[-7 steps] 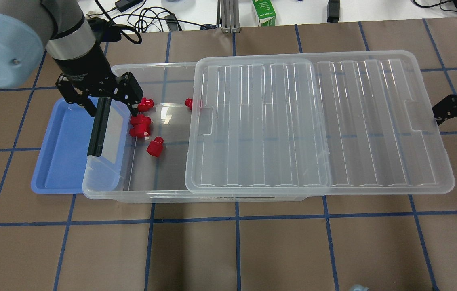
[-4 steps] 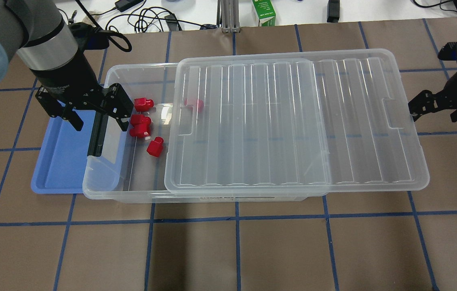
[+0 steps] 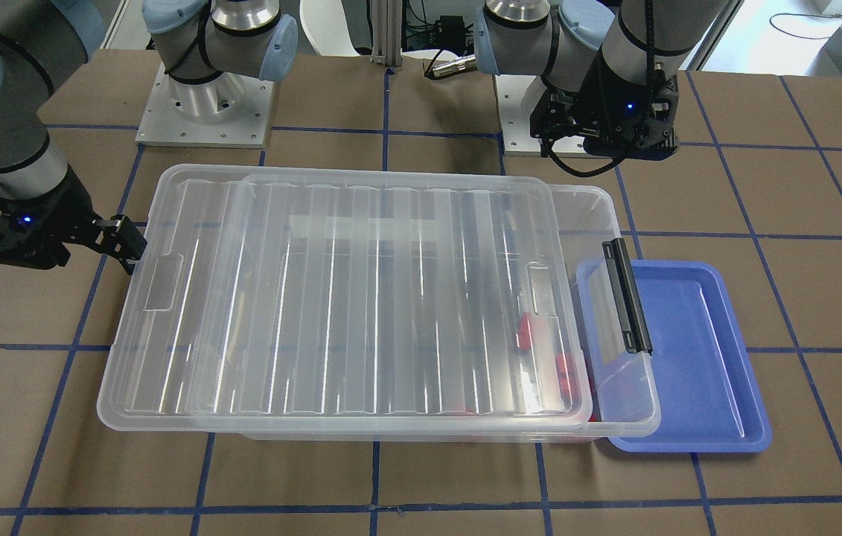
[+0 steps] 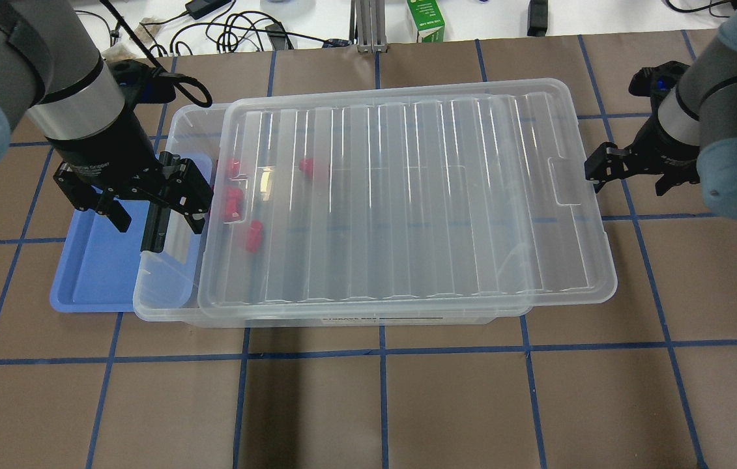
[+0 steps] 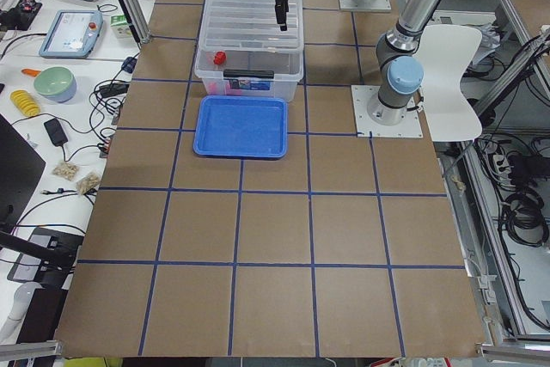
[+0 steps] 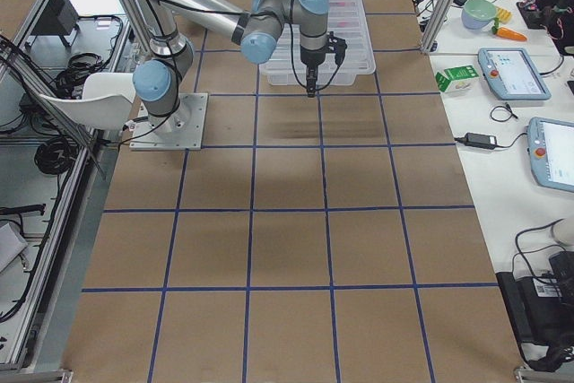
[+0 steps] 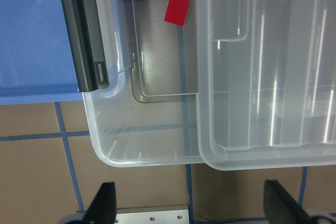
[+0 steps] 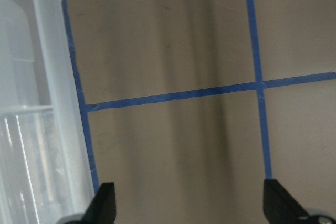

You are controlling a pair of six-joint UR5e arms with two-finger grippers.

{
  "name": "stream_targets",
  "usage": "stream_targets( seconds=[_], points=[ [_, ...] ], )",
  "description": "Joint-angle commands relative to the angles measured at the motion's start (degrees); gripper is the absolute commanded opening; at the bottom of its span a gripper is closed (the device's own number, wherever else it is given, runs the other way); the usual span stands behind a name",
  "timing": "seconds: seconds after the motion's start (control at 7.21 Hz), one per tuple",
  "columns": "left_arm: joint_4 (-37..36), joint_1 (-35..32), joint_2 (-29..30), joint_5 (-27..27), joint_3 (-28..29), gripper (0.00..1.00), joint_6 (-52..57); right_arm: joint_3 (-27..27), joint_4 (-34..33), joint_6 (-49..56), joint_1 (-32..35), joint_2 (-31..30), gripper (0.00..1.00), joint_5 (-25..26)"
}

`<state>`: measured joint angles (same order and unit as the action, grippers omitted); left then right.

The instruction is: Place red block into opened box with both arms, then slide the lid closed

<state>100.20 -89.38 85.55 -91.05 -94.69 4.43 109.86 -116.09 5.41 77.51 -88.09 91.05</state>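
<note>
The ribbed clear lid lies over most of the clear box and overhangs its right end. Only a strip at the box's left end, by the black latch, is uncovered. Several red blocks lie on the box floor and show blurred through the lid; one red block is clear in the left wrist view. My left gripper hangs open and empty over the latch end. My right gripper is open, with one finger at the lid's right short edge.
A shallow blue tray lies partly under the box's left end. Cables, a power brick and a green carton lie on the white strip behind the table. The brown table surface carries a blue tape grid.
The lid has slid left over the box and now covers the red blocks. My right gripper came left with the lid's end. My left gripper rose slightly over the box's latch end.
</note>
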Motion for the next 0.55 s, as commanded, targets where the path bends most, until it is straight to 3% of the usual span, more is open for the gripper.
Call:
stream_targets(
  seconds=[0.0, 0.42],
  points=[
    [0.00, 0.00, -0.64, -0.01, -0.93, 1.00, 0.05, -0.18, -2.02, -4.27, 5.09, 0.20, 1.00, 0.09],
    [0.09, 0.00, -0.91, -0.01, -0.94, 1.00, 0.14, -0.18, -2.21, -4.36, 5.99, 0.20, 1.00, -0.08]
  ],
)
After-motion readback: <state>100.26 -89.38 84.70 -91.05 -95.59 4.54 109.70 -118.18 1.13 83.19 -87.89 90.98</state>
